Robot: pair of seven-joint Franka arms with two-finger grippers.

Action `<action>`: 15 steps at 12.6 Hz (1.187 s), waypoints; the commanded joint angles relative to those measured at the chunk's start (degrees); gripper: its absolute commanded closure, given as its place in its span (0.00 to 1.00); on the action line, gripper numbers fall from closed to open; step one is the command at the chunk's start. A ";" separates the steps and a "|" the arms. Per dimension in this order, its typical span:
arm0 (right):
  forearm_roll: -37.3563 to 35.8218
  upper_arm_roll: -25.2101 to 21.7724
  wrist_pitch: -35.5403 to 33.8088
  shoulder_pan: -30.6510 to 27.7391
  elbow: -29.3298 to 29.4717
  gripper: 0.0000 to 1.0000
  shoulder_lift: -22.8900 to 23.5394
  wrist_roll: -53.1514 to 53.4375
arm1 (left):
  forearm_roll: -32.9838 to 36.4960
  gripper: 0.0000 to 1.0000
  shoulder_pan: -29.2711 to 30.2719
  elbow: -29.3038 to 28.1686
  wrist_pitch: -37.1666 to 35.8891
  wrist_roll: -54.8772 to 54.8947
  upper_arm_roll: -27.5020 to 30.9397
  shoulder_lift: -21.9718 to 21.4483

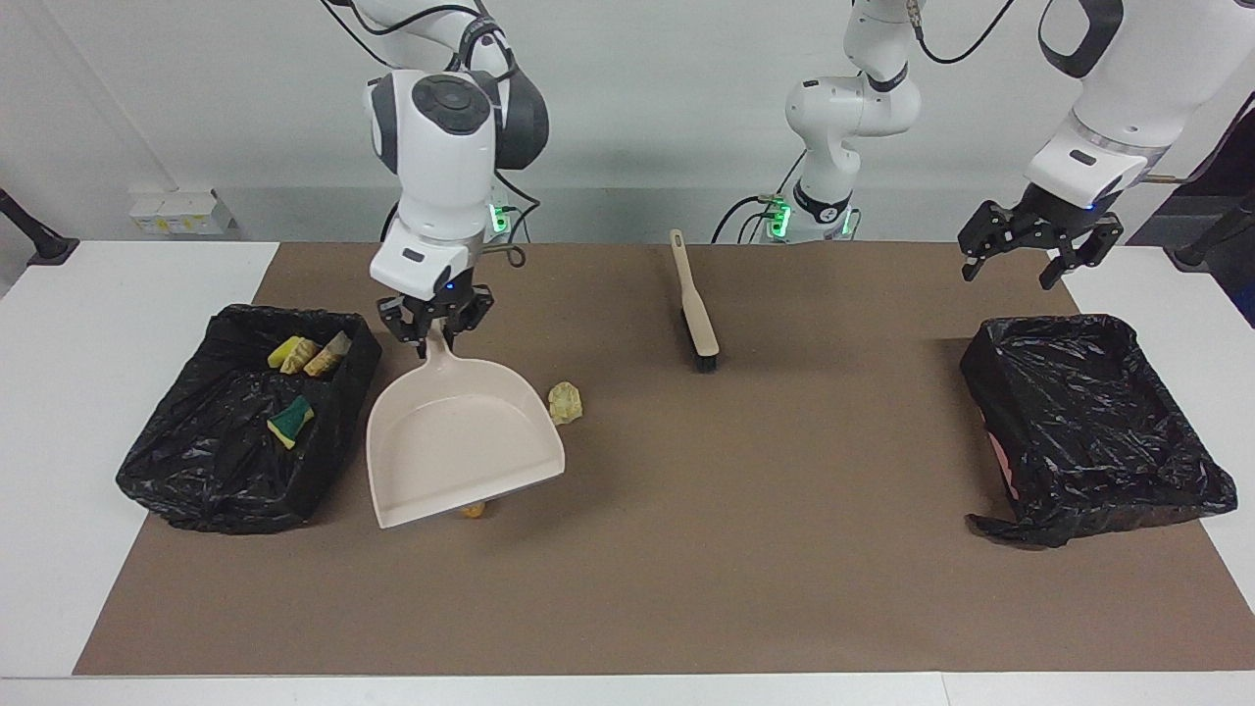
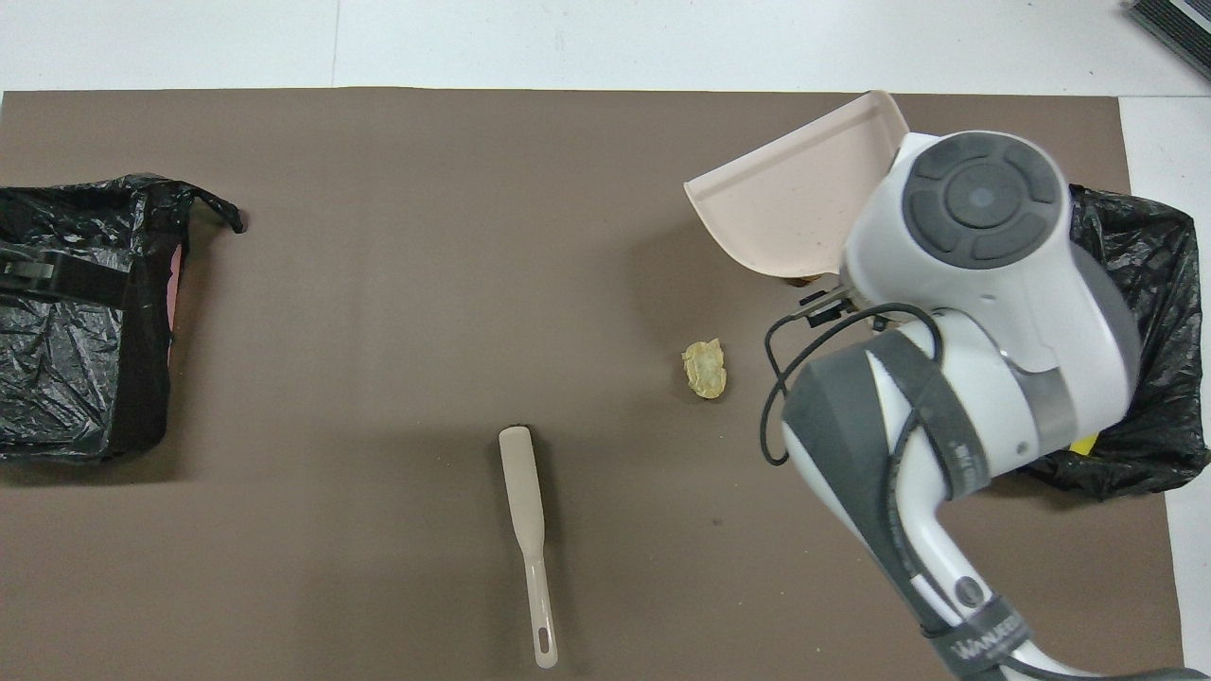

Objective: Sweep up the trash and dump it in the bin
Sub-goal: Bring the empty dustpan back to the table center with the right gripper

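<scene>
My right gripper (image 1: 434, 329) is shut on the handle of the beige dustpan (image 1: 461, 443), which hangs tilted, lip down, low over the brown mat beside the bin (image 1: 176, 461) at the right arm's end. That bin holds several scraps of trash (image 1: 291, 419). A pale lump (image 1: 565, 402) (image 2: 705, 369) lies just off the pan's edge. An orange lump (image 1: 476, 510) peeks out from under the pan's lip. The beige brush (image 1: 694, 306) (image 2: 528, 530) lies on the mat near the robots. My left gripper (image 1: 1031, 263) waits open above the mat, over the other bin's near edge.
A second black-lined bin (image 1: 1088, 422) (image 2: 76, 312) stands at the left arm's end of the table. In the overhead view the right arm's wrist covers much of the bin (image 2: 1149, 274) at its own end and the dustpan's (image 2: 795, 203) handle.
</scene>
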 commanded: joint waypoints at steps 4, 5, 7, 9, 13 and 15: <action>5.76 -0.33 -0.52 9.91 14.15 1.00 12.12 21.90 | 0.92 0.00 0.65 -1.41 0.08 0.28 -0.54 -1.30; 5.76 -0.33 -0.95 11.58 16.95 1.00 14.14 24.54 | 0.92 0.00 0.57 -1.41 0.08 0.28 -0.54 -1.39; 5.76 -0.33 -0.96 14.49 21.44 1.00 18.09 29.02 | 0.92 0.00 0.65 -1.41 0.08 0.28 -0.54 -1.39; 5.76 -0.33 -0.52 17.04 24.53 1.00 21.79 32.81 | 0.92 0.00 0.65 -1.41 0.08 0.28 -0.54 -1.39; 5.76 -0.25 0.79 20.74 30.16 1.00 28.56 38.01 | 0.92 0.00 0.65 -1.41 0.08 0.28 -0.54 -1.39; 5.85 -0.24 2.46 21.70 30.17 1.00 29.53 39.59 | 0.92 0.00 0.65 -1.41 0.08 0.28 -0.54 -1.39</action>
